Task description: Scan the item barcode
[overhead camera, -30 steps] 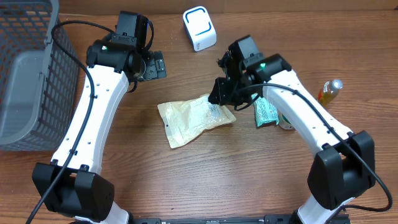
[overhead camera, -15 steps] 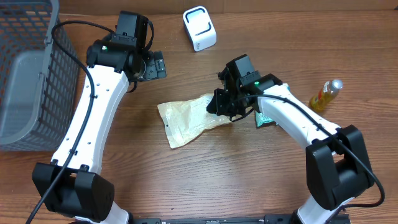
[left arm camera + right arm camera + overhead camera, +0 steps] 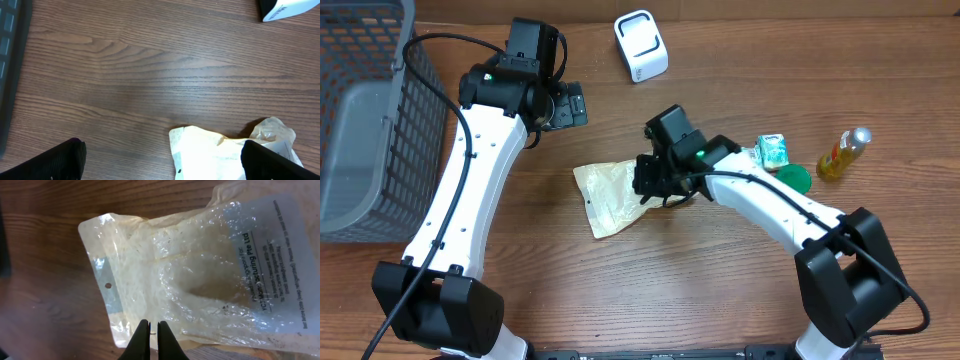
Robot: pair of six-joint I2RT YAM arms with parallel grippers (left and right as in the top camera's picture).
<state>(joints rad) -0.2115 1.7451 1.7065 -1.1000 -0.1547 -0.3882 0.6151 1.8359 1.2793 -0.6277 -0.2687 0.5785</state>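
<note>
Clear pouch point(image 3: 615, 195) lies mid-tabletop point(image 3: 620, 290); white scanner box point(image 3: 641, 45) sits far behind. Right gripper point(image 3: 152, 330) fingers are pressed together at its edge, hold unclear. Left gripper point(image 3: 567, 105) fingers are spread. Lift gently, label toward scanner

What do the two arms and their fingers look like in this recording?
The left arm and right arm match: white links, black joints and black bases. A thin black cable runs along each, and a small green light glows near each wrist. The right fingers are slim, black and tapered. The left fingers show only as broad black shapes.
</note>
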